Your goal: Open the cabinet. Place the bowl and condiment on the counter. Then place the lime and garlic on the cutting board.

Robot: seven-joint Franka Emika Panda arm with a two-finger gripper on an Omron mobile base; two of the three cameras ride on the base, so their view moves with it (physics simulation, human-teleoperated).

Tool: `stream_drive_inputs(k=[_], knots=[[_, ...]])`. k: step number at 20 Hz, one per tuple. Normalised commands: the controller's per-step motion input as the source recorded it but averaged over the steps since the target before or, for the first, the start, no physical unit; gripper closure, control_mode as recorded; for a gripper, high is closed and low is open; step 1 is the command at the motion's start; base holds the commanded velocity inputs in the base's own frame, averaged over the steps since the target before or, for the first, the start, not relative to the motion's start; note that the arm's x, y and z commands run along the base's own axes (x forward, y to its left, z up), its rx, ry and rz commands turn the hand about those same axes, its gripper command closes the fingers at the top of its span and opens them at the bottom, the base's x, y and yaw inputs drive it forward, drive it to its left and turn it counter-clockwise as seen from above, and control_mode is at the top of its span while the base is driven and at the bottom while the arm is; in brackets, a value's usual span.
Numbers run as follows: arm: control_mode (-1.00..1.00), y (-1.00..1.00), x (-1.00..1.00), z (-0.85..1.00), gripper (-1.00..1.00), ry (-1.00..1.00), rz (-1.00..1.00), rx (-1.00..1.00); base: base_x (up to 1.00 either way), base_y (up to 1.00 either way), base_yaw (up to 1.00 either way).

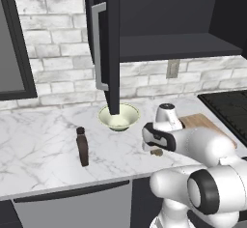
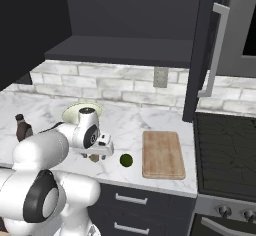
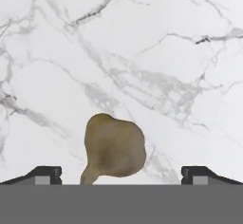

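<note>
Hand view: we find the gripper (image 3: 121,175) spread wide, grasping nothing, straddling the garlic (image 3: 115,151) on the counter (image 3: 156,52), evidently positioned to pick it. The cutting board (image 2: 162,154) lies well apart.

My feeds were evenly, flatly lit and sharp, with no glare on the pale table (image 1: 43,140). The open cabinet (image 2: 125,30) interior stayed dim. The garlic (image 3: 114,152) looked slightly soft close up, casting barely any shadow.
</note>
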Motion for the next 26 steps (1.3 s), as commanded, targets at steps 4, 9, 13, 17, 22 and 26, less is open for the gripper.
stream_drive_inputs(k=[4,9,13,17,22,26], knots=[[-1.00,0.03,0.00,-0.15,-1.00,0.00,0.00,-0.01,0.00,0.00,0.00],[-1.00,0.05,0.00,-0.09,-1.00,0.00,0.00,-0.02,0.00,0.00,0.00],[-1.00,0.01,0.03,-0.09,-1.00,0.00,0.00,-0.02,0.00,0.00,0.00],[-1.00,0.00,0.07,-0.09,-1.00,0.00,0.00,-0.01,0.00,0.00,0.00],[-1.00,0.00,0.07,-0.05,-1.00,0.00,0.00,-0.01,0.00,0.00,0.00],[-1.00,0.00,0.09,-0.04,-1.00,0.00,0.00,-0.02,0.00,0.00,0.00]])
